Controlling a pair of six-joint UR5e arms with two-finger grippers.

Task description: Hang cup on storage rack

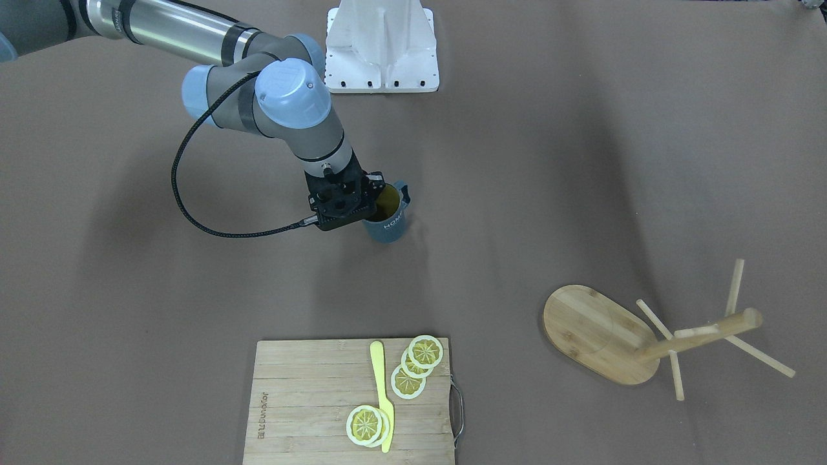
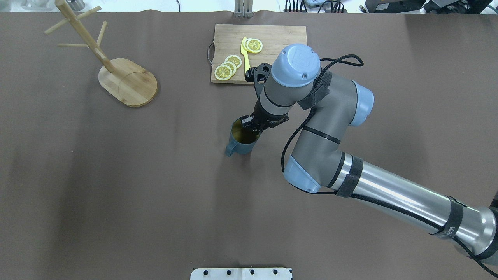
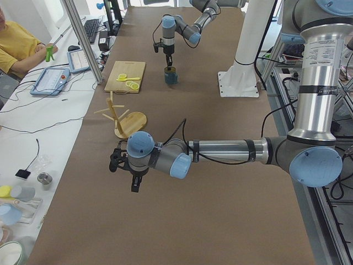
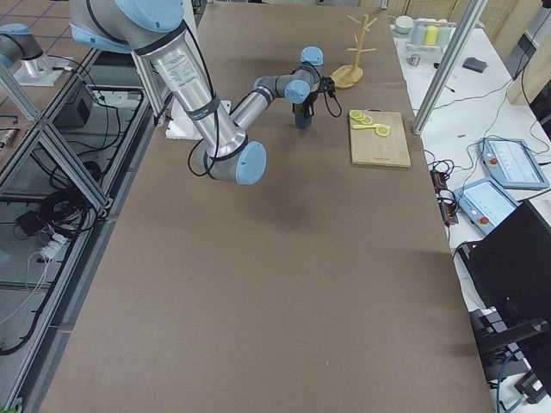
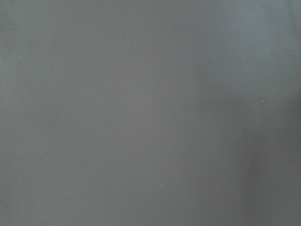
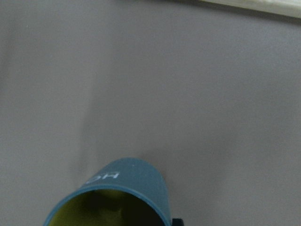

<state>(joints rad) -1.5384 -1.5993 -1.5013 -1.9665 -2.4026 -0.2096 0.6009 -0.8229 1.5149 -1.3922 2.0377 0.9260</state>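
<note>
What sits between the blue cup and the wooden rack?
Nothing: in the overhead view, only bare brown table lies between the cup and the storage rack.

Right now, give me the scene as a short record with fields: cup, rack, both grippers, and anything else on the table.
cup: upright, mid-table, handle toward the robot
storage rack: upright on the robot's far left, no cup on its pegs
right gripper: at the cup's rim, opposite the handle; grip unclear
left gripper: pointing down over bare table; seen from the side only, open or shut unclear
cutting board: far edge, holds lemon slices and a yellow knife
status: cup not yet hung
</note>
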